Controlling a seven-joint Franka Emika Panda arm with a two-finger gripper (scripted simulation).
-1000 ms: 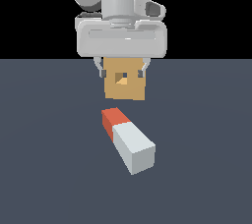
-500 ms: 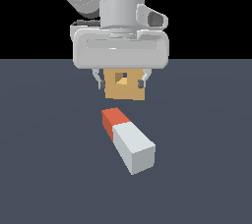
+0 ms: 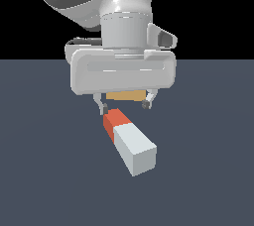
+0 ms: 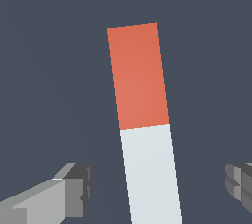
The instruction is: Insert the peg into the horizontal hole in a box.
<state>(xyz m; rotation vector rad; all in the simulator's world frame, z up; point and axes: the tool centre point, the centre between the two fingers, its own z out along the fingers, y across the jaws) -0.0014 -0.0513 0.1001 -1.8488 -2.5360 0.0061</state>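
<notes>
1. The end effector (image 3: 125,105) hangs spread wide above the peg (image 3: 128,141) and holds nothing. In the wrist view its two fingertips (image 4: 74,188) stand well apart on either side of the bar, with bare desk showing between each pad and the peg.

2. The peg lies flat on the dark desk (image 3: 44,170), directly beneath the end effector. Its red-orange end (image 3: 115,122) points away towards the box, and its longer grey-white part (image 3: 135,149) runs towards the exterior camera.

3. The jaws straddle the bar across its narrow section, which reads as a line-up for a pinch on its side faces. In the wrist view the fingertips sit level with the grey-white part, just past the colour change, so the grip would probably land there and leave the red-orange end free.

4. The bar lies slightly skewed to the line between the fingers, so a small twist of the wrist may be wanted before closing.

5. The box (image 3: 125,95) stands beyond the peg's red-orange end, behind the end effector. Only a tan strip of it shows under the hand's body, and the hole is hidden in both views.

6. Nothing else lies on the desk near the peg; in the exterior view, the hand's own bulk is what blocks the line to the box.
</notes>
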